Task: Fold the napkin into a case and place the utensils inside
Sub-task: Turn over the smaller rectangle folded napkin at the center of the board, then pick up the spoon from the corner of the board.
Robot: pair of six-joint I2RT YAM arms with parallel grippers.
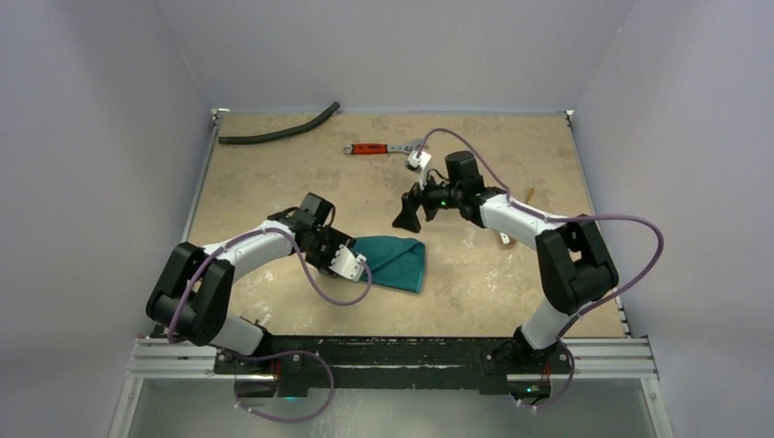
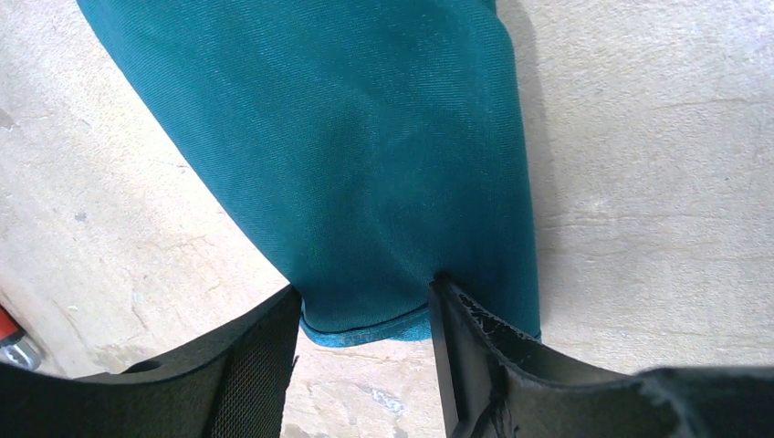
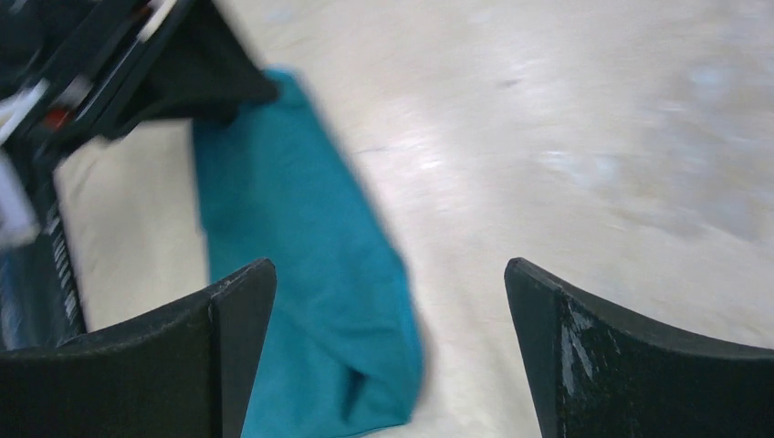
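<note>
Top view: the folded napkin (image 1: 397,262) lies flat mid-worktop (image 1: 274,182). The left gripper (image 1: 358,266) is at its left end and the right gripper (image 1: 413,215) is just beyond its far edge.
Left wrist: jaws half spread, tips on the napkin's narrow end.
Right wrist: jaws spread wide, over the napkin's edge and bare worktop.

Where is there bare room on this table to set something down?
Bare: the far-left stretch between the black hose and the left arm; the near strip between the napkin and the right arm's base; the far-right corner. Crowded: the middle, with the left gripper at the napkin and the right gripper beyond it, near the wrench.
</note>
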